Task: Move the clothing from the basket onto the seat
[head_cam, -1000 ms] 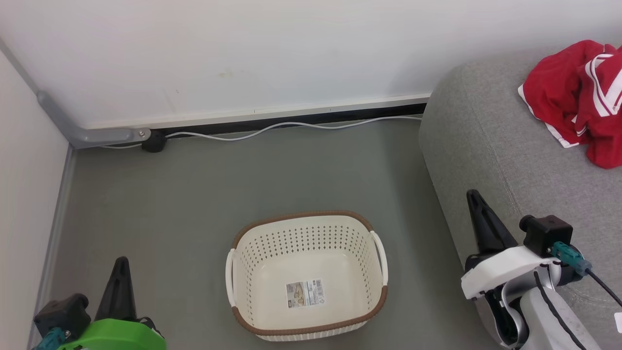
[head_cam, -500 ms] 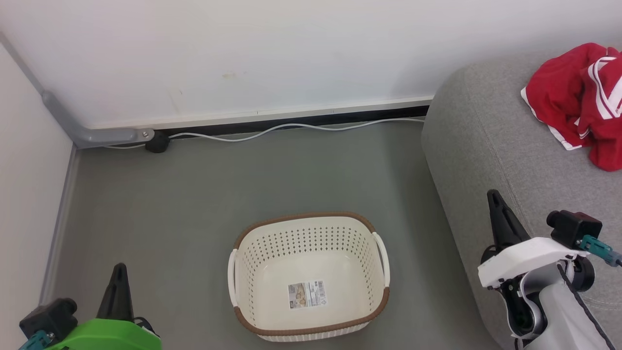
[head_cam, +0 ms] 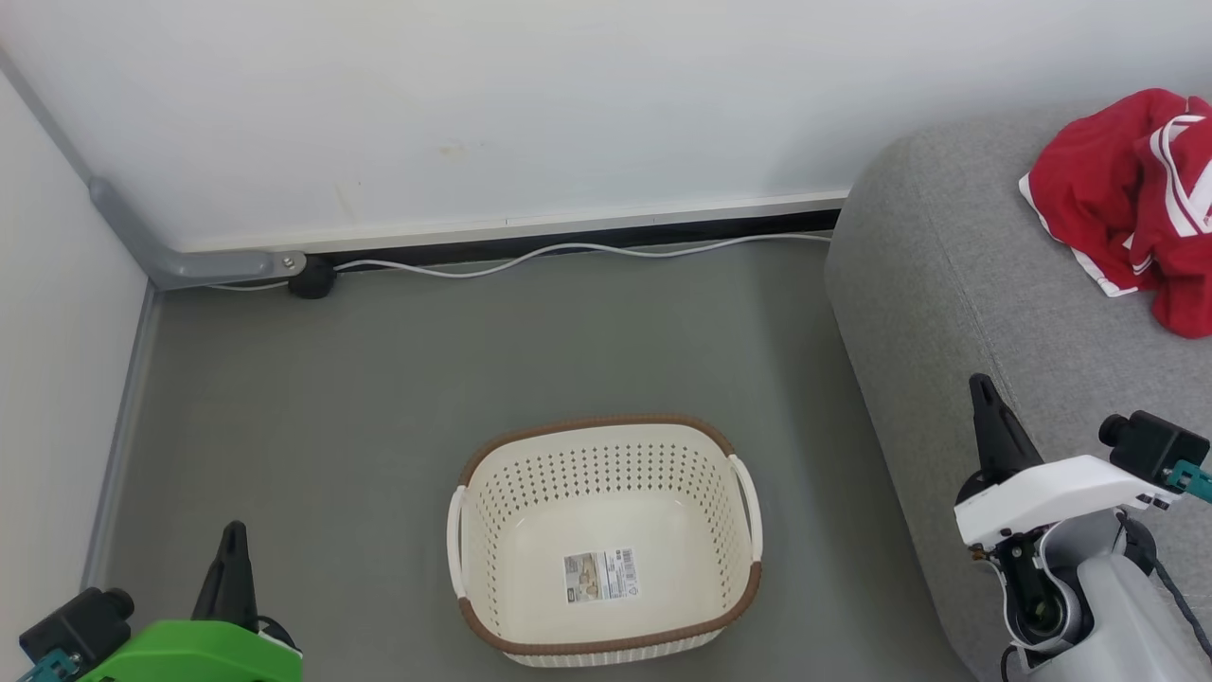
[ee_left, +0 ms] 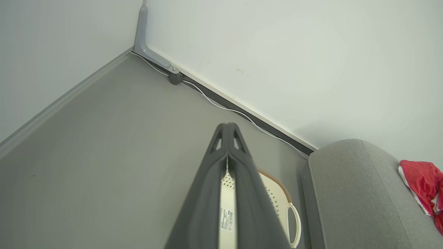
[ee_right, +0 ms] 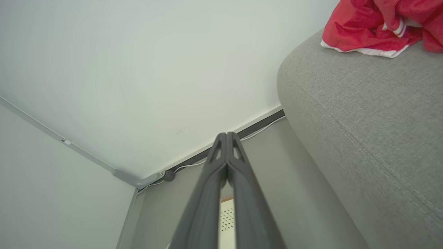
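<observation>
Ahead of my jaws a plain white wall [head_cam: 568, 95] meets the grey floor [head_cam: 473, 350] at a dark skirting strip [head_cam: 720, 228], with a white cable [head_cam: 568, 247] trailing along it. Beyond my left jaws a second wall [head_cam: 47, 379] closes the corner behind a grey conduit [head_cam: 218, 267]. Beside my right jaws stands a light grey sofa [head_cam: 947, 284]. The light is soft and even.

Lower left, the left gripper [head_cam: 232, 532] has dark tapered fingers [head_cam: 230, 580] and a green shell [head_cam: 189, 655]; the right gripper [head_cam: 981, 386] has a white shell [head_cam: 1051, 493] and black cable [head_cam: 1180, 602].
</observation>
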Controlling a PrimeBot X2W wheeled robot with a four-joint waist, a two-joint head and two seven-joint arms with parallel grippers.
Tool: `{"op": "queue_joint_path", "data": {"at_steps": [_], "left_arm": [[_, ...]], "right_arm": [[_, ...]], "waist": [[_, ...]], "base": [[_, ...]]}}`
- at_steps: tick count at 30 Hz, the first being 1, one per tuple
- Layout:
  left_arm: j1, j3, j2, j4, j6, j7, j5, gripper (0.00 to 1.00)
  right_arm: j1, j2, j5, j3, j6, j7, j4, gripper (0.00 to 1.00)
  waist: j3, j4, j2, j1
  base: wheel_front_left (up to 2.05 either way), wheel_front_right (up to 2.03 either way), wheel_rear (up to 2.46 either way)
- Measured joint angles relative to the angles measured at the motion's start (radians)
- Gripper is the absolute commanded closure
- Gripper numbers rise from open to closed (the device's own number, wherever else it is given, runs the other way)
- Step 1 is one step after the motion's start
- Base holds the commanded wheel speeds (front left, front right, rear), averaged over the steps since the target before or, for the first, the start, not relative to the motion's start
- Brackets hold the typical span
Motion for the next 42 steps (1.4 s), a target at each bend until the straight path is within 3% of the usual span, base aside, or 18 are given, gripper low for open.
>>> {"op": "queue_joint_path", "data": {"at_steps": [42], "left_arm": [[-0.082,0.072,-0.039,0.069,-0.069,0.129,-0.448,1.00]], "right_arm": [[0.000,0.020,0.560,-0.114,0.019,0.138,-0.024,1.00]], "waist": [[-0.012,0.020,0.0000,0.0001]], "base": [[0.00,0.00,0.00]]}}
